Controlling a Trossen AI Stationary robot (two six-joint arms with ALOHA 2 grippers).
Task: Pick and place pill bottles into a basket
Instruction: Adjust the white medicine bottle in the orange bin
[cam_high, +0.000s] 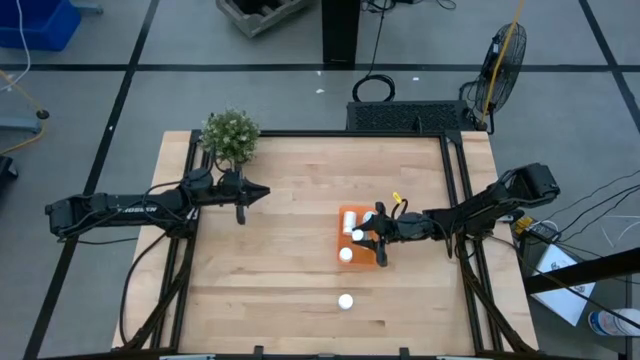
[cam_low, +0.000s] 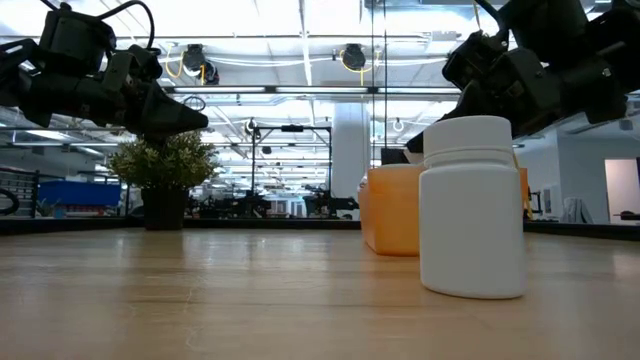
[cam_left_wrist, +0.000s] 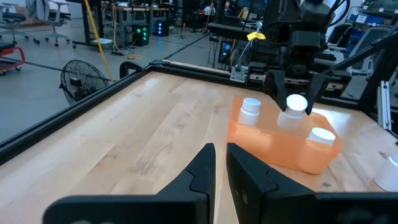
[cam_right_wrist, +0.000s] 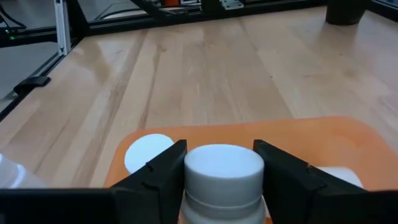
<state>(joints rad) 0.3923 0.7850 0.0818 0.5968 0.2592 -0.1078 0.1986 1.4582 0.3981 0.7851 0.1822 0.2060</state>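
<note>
The right pincer (cam_right_wrist: 219, 163) hangs over the basket (cam_high: 346, 214), fingers flanking an upright bottle (cam_right_wrist: 224, 171), seemingly loosening; 1 bottle on the counter (cam_high: 345, 301) lies nearer this arm; the left pincer (cam_high: 262, 193) is closed.

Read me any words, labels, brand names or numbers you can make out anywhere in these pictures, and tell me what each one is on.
No text can be read with certainty.
Left arm's dark upper link: small white lettering, too small to read.
Small white cylindrical pill bottles: plain sides and caps, no label showing.
Bright orange shallow rectangular basket: no markings.
Light wooden table: no markings.
</note>
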